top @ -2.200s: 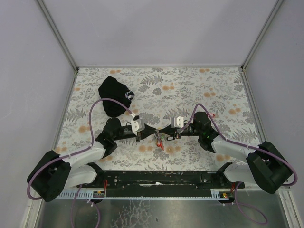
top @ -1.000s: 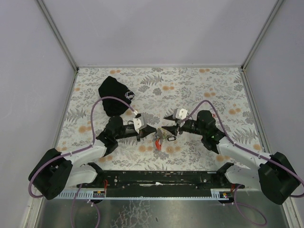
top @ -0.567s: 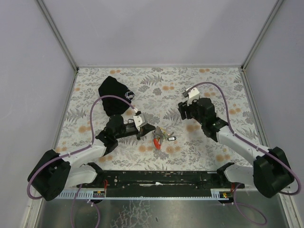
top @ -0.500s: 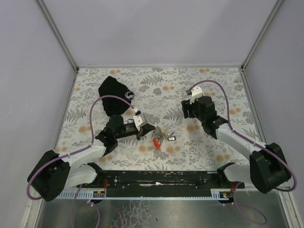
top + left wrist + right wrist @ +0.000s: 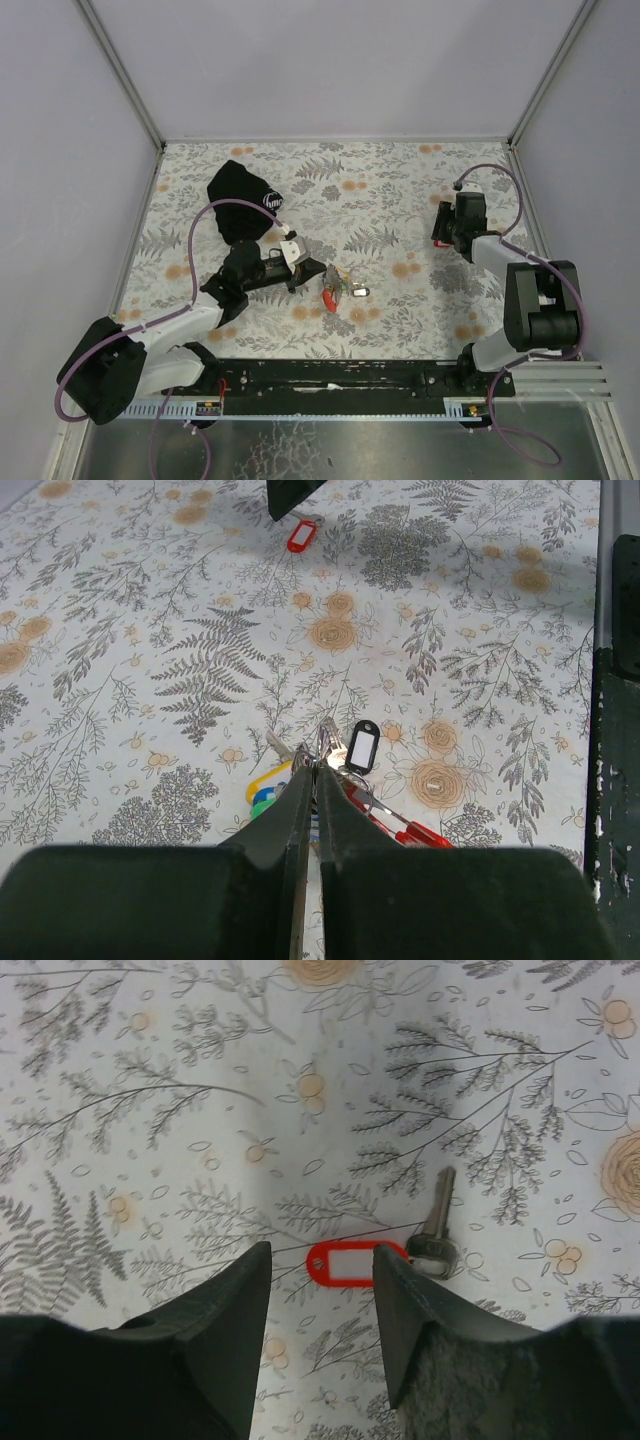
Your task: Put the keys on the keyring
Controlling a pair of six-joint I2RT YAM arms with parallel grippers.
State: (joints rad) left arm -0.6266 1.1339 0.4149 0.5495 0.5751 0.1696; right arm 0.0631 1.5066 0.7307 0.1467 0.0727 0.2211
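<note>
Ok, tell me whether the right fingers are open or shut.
Open. The right fingers stand apart, and the red-tagged key shows flat on the table in the gap.

Open counter [image 5: 380, 190] lies between your two arms. On the left, the black pouch [image 5: 243, 203] sits beyond your left claw [image 5: 312, 768], whose tips meet the key bunch [image 5: 350, 770]. Your right claw [image 5: 320, 1256] straddles a loose red-tagged key [image 5: 355, 1260] close to the right wall [image 5: 585, 150].

Dull metal key [image 5: 437, 1222] with red plastic tag [image 5: 345, 1260] (smooth, glossy) on matt printed tablecloth [image 5: 150, 1080].
</note>
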